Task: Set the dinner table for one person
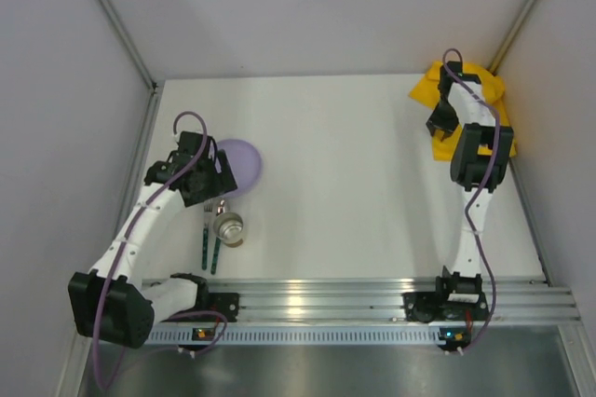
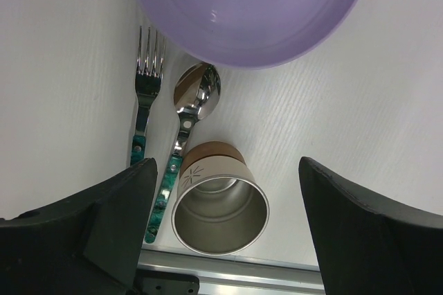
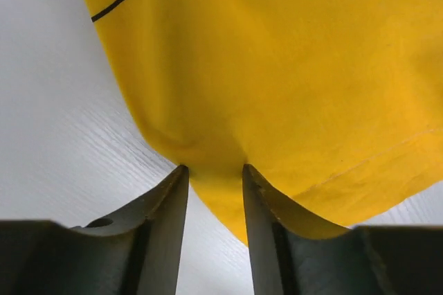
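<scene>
While the white dinner table [image 1: 354, 183] lies under both arms, the L gripper [image 2: 228, 169] hangs over its near-left part w/ fingers spread wide, gripping nothing. On the table below it, L to R: fork [image 2: 145, 101], spoon [image 2: 196, 94], upright metal cup [image 2: 220, 212], w/ a purple plate [image 2: 242, 11] just beyond. At the far-right corner the R gripper [image 3: 214, 177] is closing on a fold of yellow cloth [image 3: 291, 66], w/ the tabletop close beneath.
</scene>
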